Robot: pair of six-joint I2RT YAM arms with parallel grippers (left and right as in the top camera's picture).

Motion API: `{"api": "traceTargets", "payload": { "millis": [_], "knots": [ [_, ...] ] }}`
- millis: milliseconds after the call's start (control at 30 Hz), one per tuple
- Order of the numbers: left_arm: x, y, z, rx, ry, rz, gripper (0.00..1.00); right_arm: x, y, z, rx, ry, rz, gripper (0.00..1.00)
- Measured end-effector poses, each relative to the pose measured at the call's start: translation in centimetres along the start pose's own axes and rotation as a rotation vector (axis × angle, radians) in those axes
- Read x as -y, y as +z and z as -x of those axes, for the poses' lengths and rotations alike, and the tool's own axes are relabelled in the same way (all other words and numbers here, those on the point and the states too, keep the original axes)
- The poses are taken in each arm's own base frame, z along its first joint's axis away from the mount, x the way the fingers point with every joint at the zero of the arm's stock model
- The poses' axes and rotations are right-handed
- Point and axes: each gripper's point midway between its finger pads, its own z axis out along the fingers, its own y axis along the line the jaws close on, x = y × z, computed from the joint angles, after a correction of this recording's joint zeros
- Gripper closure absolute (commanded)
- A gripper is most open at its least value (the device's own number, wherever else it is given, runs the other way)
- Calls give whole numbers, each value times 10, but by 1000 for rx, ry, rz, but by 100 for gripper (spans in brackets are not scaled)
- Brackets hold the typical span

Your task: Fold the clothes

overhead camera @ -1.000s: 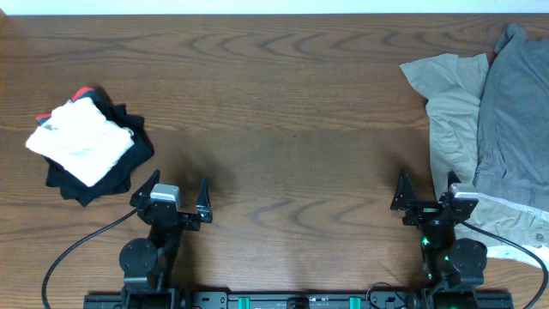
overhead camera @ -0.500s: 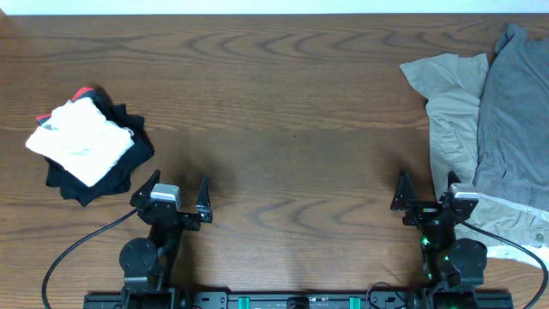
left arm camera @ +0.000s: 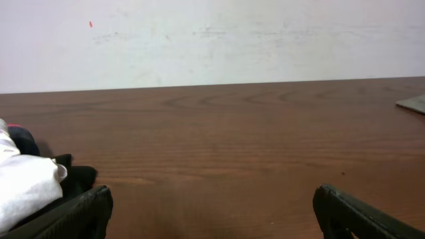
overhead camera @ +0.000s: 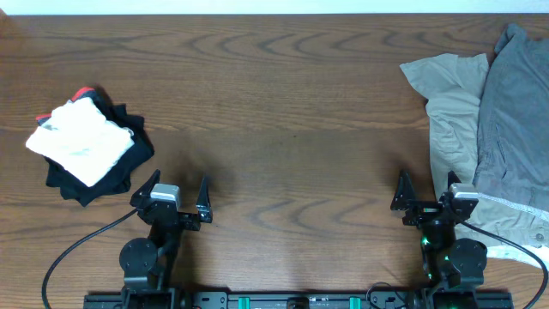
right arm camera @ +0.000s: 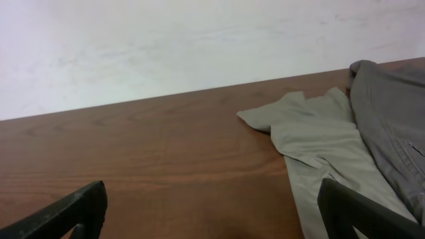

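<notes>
The right tool is held well above the near edge of the counter with its fingers spread wide and nothing between them; its own camera shows bare wood in the gap. The clothes start just ahead of it and to its right. The beige garment lies nearest, its lower edge close beside the tool's right finger. One loose corner points left toward the middle of the counter. The grey shorts lie partly over its right side, farther out. Both pieces are wrinkled and unfolded, and their long axis runs away from the robot toward the far edge. They pass out of the overhead view on the right, so their outer edge and the counter's edge there cannot be seen. The left tool is likewise spread and empty. It is well apart from this heap, so the right arm looks the likelier one to make the first reach. Between the two tools lies a broad bare stretch of wood, likely room enough to drag a garment out flat. Just beyond the left tool a small stack, white cloth over black, takes up the left side.
</notes>
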Motion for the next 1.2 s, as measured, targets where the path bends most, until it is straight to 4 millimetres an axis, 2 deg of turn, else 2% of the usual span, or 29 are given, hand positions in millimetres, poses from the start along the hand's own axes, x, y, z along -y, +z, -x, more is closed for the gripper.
{"api": "traceTargets", "payload": {
  "millis": [967,1200],
  "knots": [
    [0,0,0,0,-2,0,2,-1,0,0,-2,2,8,1],
    [0,1,-7,-43,-66,2,2,-1,-3,-4,-65,1,-3,1]
  ]
}}
